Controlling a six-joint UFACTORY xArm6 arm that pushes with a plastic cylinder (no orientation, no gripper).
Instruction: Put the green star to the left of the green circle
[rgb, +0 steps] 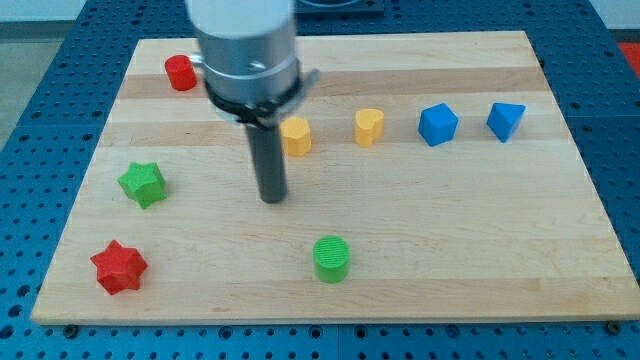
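Observation:
The green star (143, 184) lies near the board's left edge, at mid height. The green circle (331, 259) stands lower down, near the view's bottom centre. My tip (272, 198) is on the board between them, to the right of the star and up-left of the circle, touching neither. The rod rises from it into the grey arm body at the view's top.
A red star (119, 267) lies at bottom left, below the green star. A red cylinder (181, 73) is at top left. Two yellow blocks (296, 135) (369, 127) and two blue blocks (438, 124) (506, 120) form a row across the upper right. The wooden board (450, 250) ends at all sides.

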